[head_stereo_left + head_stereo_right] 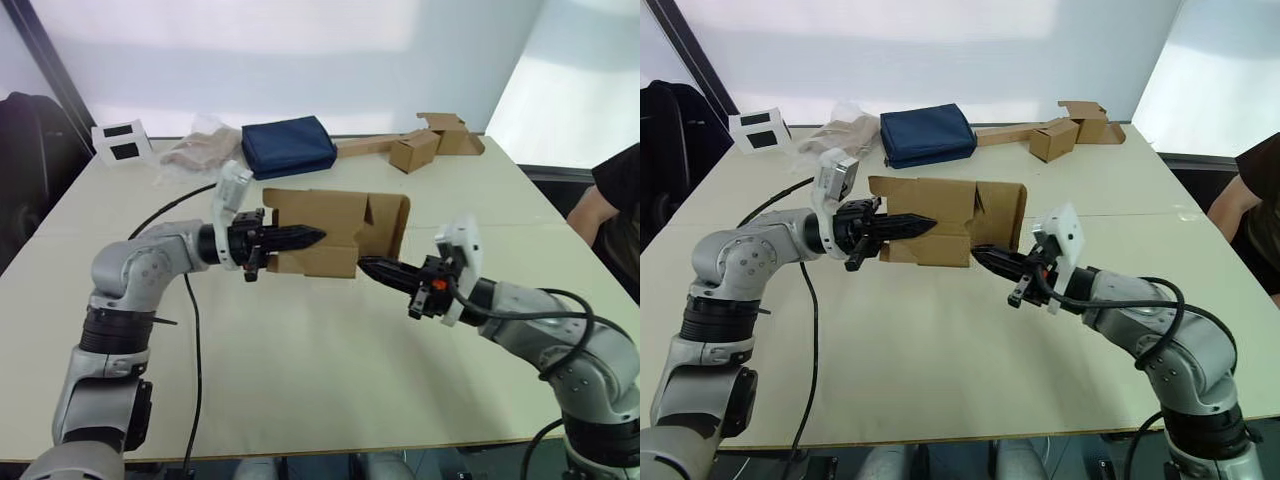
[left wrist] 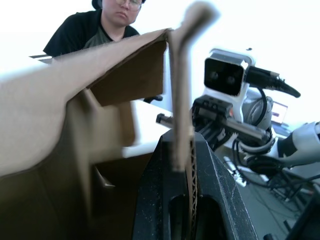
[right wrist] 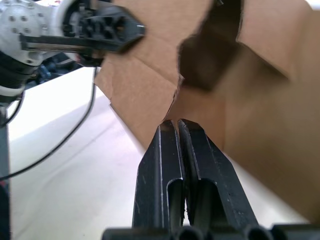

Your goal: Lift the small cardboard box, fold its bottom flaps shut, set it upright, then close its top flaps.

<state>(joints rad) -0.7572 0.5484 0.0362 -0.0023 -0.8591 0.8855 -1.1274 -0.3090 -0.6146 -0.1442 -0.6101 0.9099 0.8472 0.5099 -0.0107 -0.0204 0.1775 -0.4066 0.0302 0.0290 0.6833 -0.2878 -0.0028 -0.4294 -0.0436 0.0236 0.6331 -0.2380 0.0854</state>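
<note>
The small cardboard box [image 1: 335,232] hangs tilted above the table, its long side across the scene. My left gripper [image 1: 314,237] is shut on one of its cardboard panels [image 2: 181,125], reaching in from the left. My right gripper [image 1: 366,265] is shut with nothing between its fingers [image 3: 165,150]. Its tips touch the box's lower edge [image 3: 200,115] near the right end. A flap [image 1: 396,226] sticks out at that right end, and a notched flap [image 3: 145,85] hangs near my right fingertips. Whether these are bottom flaps or top flaps I cannot tell.
At the table's far side lie a dark blue pouch [image 1: 288,146], a smaller tan box with a long strip [image 1: 415,150], a clear bag [image 1: 200,148] and a white box with black patches. A black cable [image 1: 192,330] crosses the left. A person [image 1: 612,205] sits at the right edge.
</note>
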